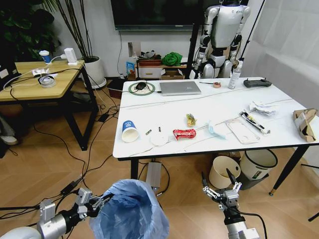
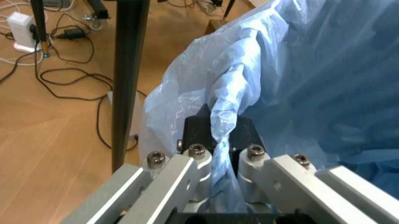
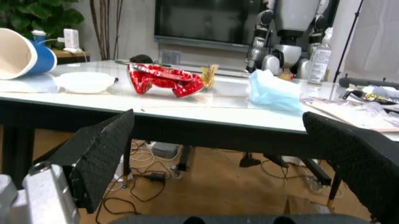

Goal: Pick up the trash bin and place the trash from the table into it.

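Observation:
My left gripper (image 1: 102, 201) is shut on the rim of the trash bin (image 1: 130, 211), lined with a crinkled light-blue bag, held low in front of the table (image 1: 219, 144). In the left wrist view its fingers (image 2: 198, 135) pinch a fold of the trash bin's bag (image 2: 234, 93). Trash lies on the white top: a blue-banded cup (image 1: 129, 131), a white lid (image 1: 159, 139), a red wrapper (image 1: 184, 133), a yellow wrapper (image 1: 191, 119), a pale-blue mask (image 1: 215, 130), crumpled paper (image 1: 262, 107) and a torn cardboard box (image 1: 304, 122). My right gripper (image 1: 219, 189) is open below the table edge, facing the red wrapper (image 3: 163, 79) and mask (image 3: 274, 91).
A grey laptop (image 1: 179, 87), a spray bottle (image 1: 235, 75) and a remote (image 1: 257, 82) sit at the table's far side. A cream bin (image 1: 223, 172) and a white bin (image 1: 257, 164) stand under it. A wooden table (image 1: 42, 79) is at left. Cables cross the floor.

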Tool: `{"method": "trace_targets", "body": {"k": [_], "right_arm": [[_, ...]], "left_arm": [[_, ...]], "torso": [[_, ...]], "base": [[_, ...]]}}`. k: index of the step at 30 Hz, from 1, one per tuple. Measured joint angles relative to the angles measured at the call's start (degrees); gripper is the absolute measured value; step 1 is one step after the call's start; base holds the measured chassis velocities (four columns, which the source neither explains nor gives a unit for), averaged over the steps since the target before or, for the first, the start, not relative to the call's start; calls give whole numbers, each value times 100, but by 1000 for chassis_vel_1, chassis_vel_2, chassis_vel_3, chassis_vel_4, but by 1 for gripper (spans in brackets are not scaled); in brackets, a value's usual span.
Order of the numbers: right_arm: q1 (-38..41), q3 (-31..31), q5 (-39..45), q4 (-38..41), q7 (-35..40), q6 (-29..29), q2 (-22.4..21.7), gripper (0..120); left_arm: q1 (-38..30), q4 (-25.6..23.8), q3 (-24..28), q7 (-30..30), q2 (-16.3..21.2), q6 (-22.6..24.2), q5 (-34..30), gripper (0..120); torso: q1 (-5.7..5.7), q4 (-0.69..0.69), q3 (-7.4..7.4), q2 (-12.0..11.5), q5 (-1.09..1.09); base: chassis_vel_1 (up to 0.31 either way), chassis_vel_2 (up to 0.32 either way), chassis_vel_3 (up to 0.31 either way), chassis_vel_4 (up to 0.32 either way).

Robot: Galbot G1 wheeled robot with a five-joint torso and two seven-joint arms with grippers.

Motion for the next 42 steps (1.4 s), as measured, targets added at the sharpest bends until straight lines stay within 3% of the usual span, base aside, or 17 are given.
{"method": "trace_targets", "body": {"k": [8,16,24,32,35,38,39,42], "right_arm": [[-98,-2,75,241,280,-113,-144,100],[-70,49,116,341,411,129,-371,100],[14,-25,734,896,410,-473,-762,100],[412,-206,1539,1400,744,-1418,-2118,100],[573,-309,2434,1506,617,-1674,-3338,100],[785,-364,2915,1442,527,-1702,-4103,100],[785,-364,2915,1442,527,-1702,-4103,100],[1226,-611,3479,1266,219,-1664,-5115,100]], "left_arm": [[1,4,-111,21,-17,60,66,0],[23,-130,-230,40,-33,306,-12,0],[35,-119,-313,303,141,378,-92,0],[525,-226,-703,463,185,376,-58,0],[812,-292,-1000,504,147,360,-2,0],[952,-333,-1202,537,105,354,15,0],[952,-333,-1202,537,105,354,15,0],[1096,-403,-1417,540,-1,352,60,0]], "torso": [[-6,0,-7,-15,-1],[-17,-1,-20,-38,0],[-24,-2,-29,-53,0],[-28,-1,-35,-64,2],[-31,0,-37,-67,2],[-31,0,-39,-70,1],[-31,0,-39,-70,1],[-31,0,-39,-73,-2]], "base": [[0,0,0,0],[0,0,0,0],[0,0,0,0],[0,0,0,0],[0,0,0,0],[0,0,0,0],[0,0,0,0],[0,0,0,0]]}}
